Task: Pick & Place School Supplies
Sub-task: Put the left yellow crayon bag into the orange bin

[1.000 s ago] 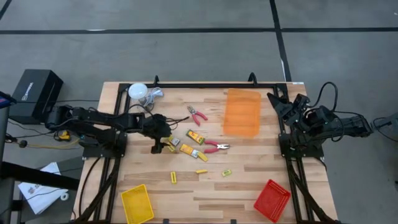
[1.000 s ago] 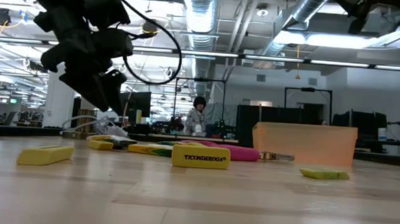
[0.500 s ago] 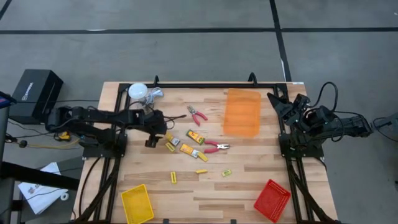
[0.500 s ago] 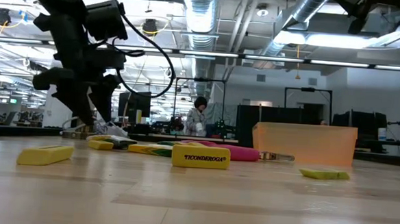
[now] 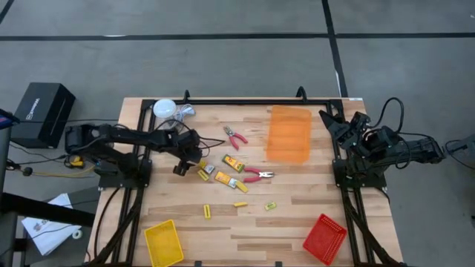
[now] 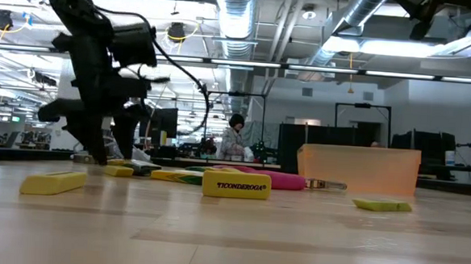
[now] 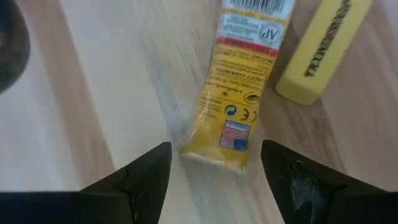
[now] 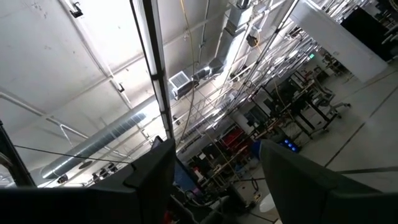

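Left arm: extended from its base at the table's left edge across the wood toward the centre, forearm roughly level. The left gripper [image 5: 180, 169] sits low at the left end of the cluster of school supplies. In the low view it hangs just above the table surface [image 6: 238, 237], behind a yellow block [image 6: 53, 182] in the foreground.

Right arm: folded at its base by the table's right edge, wrist turned upward. The right gripper [image 5: 332, 122] is off the work area, and its camera sees ceiling ducts and lights, lab equipment and the floor.

Limits of view: from above, the left fingers merge into the dark wrist, so their tips are hard to separate. The right gripper's fingers show in its wrist view as two dark shapes at the frame edge, well apart with nothing between them.

Left gripper state: the left wrist view shows both fingers [image 7: 143, 180] spread wide. Between them, on the table, lies a yellow labelled packet [image 7: 239, 99]; its near end lies in the gap, not touched by either finger. A yellow eraser block [image 7: 323, 53] lies just beside the packet, at an angle to it.

Remaining supplies: two red-handled pliers [image 5: 236, 136] [image 5: 257, 175] lie near the orange tray [image 5: 289, 135]. Small yellow pieces [image 5: 207, 211] lie nearer the table's front edge.
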Motion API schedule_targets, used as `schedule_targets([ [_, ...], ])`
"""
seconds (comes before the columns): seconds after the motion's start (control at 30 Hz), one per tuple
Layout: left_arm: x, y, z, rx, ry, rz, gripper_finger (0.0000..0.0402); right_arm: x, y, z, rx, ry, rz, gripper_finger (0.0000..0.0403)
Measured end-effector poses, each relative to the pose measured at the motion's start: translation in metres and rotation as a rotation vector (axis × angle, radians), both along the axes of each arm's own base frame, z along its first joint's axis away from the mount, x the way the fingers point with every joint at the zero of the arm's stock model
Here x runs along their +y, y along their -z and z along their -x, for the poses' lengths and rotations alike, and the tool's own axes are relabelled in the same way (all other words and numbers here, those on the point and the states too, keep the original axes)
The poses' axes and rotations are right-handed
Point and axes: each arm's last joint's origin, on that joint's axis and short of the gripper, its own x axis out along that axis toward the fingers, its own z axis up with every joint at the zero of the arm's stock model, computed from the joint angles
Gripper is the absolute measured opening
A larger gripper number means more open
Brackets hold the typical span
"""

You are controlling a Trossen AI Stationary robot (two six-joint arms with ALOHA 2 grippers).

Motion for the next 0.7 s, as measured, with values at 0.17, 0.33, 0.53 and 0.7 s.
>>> schedule_targets([
  [0.17, 0.002, 0.005, -0.010, 0.001, 0.035, -0.003, 0.0241, 0.000, 0.000, 0.000, 0.001, 0.013, -0.008, 0.0225],
  [0.33, 0.006, -0.006, -0.024, -0.090, 0.066, -0.023, 0.0241, 0.000, 0.000, 0.000, 0.001, 0.014, -0.008, 0.0225],
  [0.53, 0.005, 0.003, -0.024, -0.045, 0.065, -0.004, 0.0241, 0.000, 0.000, 0.000, 0.001, 0.013, -0.008, 0.0225],
  [0.7, 0.006, 0.010, -0.027, -0.025, 0.068, 0.010, 0.0241, 0.000, 0.000, 0.000, 0.001, 0.013, -0.008, 0.0225],
])
